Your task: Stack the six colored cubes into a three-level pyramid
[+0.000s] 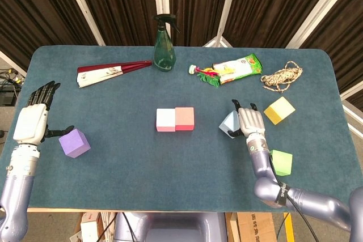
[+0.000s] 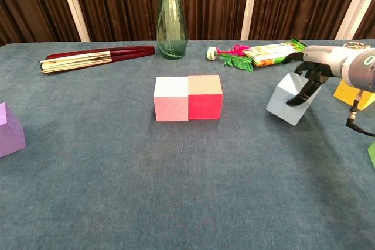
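The right hand (image 1: 248,122) grips the tilted blue cube (image 2: 287,103); the pink cube (image 1: 165,120) and red cube (image 1: 185,118) pair lies at its nine o'clock. The left hand (image 1: 33,121), fingers apart, waits beside the purple cube (image 1: 75,143).

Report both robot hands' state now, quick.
Left robot hand: open, holding nothing, beside the purple cube.
Right robot hand: gripping the tilted light blue cube.
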You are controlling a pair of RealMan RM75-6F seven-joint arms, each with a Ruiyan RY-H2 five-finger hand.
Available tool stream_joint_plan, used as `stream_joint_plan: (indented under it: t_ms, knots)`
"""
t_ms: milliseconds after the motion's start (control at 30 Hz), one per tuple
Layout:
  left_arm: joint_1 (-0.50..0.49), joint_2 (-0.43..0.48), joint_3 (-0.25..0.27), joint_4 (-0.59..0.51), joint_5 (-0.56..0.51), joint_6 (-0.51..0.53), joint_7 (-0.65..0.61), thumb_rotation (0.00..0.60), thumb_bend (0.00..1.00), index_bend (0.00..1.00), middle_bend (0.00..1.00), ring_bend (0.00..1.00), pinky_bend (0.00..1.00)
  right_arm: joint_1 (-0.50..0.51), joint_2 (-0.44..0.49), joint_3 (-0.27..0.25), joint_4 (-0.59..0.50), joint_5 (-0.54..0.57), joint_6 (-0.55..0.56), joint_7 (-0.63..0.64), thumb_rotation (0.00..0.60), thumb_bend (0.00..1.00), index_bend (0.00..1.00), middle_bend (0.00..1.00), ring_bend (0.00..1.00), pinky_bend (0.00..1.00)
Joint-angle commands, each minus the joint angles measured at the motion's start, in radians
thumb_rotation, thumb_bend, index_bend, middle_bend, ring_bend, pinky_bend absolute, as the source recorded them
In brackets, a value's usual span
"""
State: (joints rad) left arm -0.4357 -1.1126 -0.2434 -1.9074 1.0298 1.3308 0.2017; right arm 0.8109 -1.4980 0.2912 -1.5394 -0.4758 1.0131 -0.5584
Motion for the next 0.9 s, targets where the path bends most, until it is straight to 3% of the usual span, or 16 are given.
stream_joint_plan:
  t_ms: [33, 400, 600, 900]
  knots:
    - [0.001, -0.002, -0.002, 0.0, 0.0, 0.002, 0.002, 0.6, 0.11, 0.0, 0.01, 0.0, 0.0, 0.004, 0.038, -0.049, 0.048, -0.229, -0.098, 0.063, 0.6, 0.26, 0.1, 0.48, 0.34, 0.0]
    - [0.0, -0.007, -0.008, 0.001, -0.002, -0.006, 0.003, 0.6, 0.11, 0.0, 0.01, 0.0, 0.0, 0.079, 0.055, -0.092, 0.186, -0.554, -0.275, 0.184, 0.6, 0.26, 0.1, 0.48, 0.34, 0.0]
    - [-0.001, -0.008, -0.009, 0.01, -0.013, -0.02, 0.0, 0.6, 0.11, 0.0, 0.01, 0.0, 0.0, 0.123, 0.036, -0.087, 0.234, -0.61, -0.337, 0.238, 0.6, 0.26, 0.1, 0.48, 0.34, 0.0]
    - [-0.003, -0.007, -0.018, 0.022, -0.03, -0.032, -0.007, 0.6, 0.11, 0.0, 0.01, 0.0, 0.0, 0.19, 0.019, -0.089, 0.276, -0.589, -0.422, 0.245, 0.6, 0.26, 0.1, 0.48, 0.34, 0.0]
